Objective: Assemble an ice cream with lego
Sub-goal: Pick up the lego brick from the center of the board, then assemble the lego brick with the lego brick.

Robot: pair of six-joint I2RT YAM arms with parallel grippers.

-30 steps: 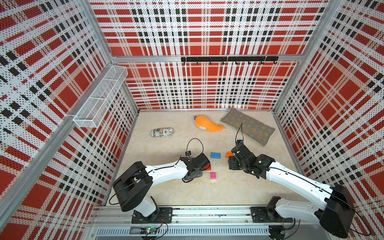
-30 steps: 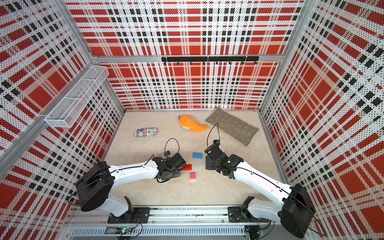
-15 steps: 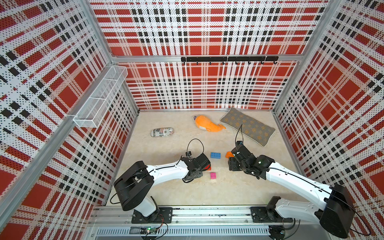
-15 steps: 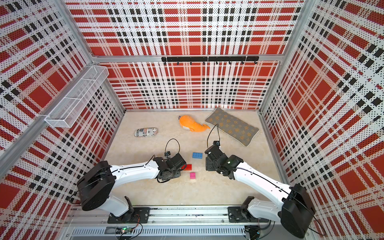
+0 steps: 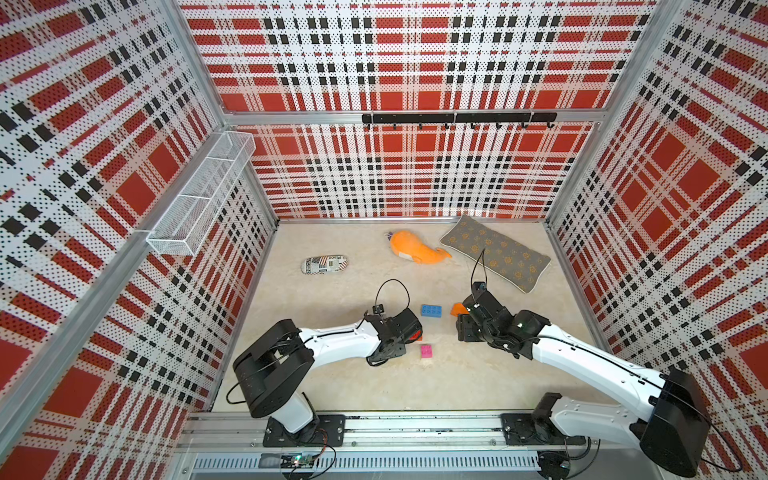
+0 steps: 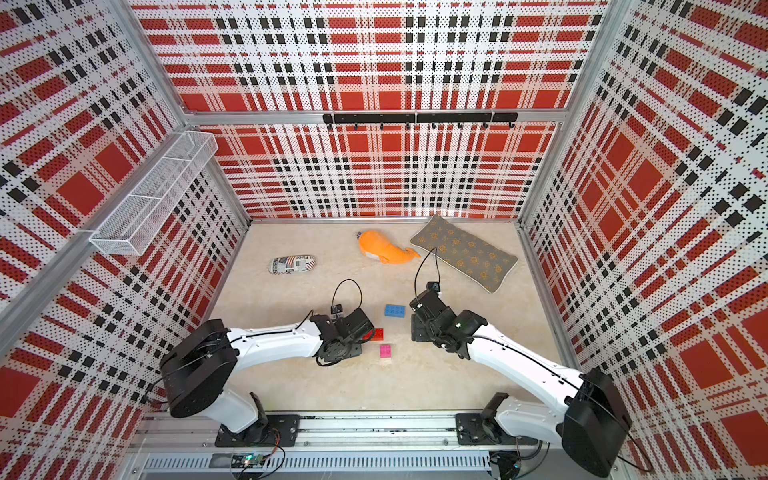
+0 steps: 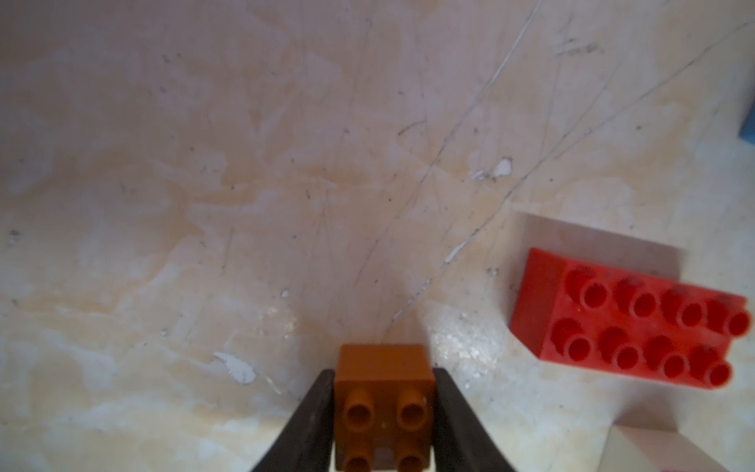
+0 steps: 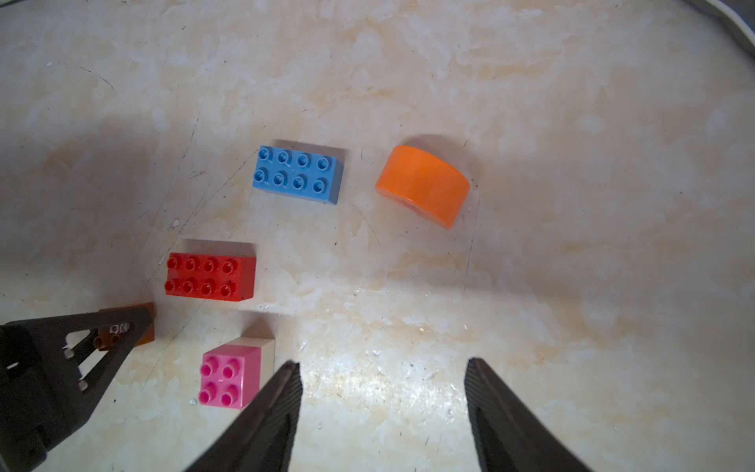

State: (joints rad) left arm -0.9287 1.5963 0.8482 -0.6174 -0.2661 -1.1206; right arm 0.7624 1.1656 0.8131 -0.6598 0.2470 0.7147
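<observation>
Gripped brown brick (image 7: 384,392) in left end effector (image 7: 384,372), likely for stacking onto pink-and-cream stem (image 8: 228,376). Hung right end effector (image 8: 380,362) released over bench (image 8: 531,102). Found red brick (image 8: 210,278), blue brick (image 8: 296,173), orange cap (image 8: 423,186) loose; ice cream unassembled.

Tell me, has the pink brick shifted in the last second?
No; the pink brick keeps its spot, at the same gap from the blue brick.

Blue 8-stud brick (image 8: 297,173) and red 8-stud brick (image 8: 210,277) sit studs up, apart. Pink 4-stud brick (image 8: 229,376) seems joined to a cream brick (image 8: 267,359), w/ the join unclear. Rounded orange pc (image 8: 423,186) lies near the blue. Amber-brown 4-stud brick (image 7: 384,404) is pinched in the left gripper (image 7: 384,371).
</observation>
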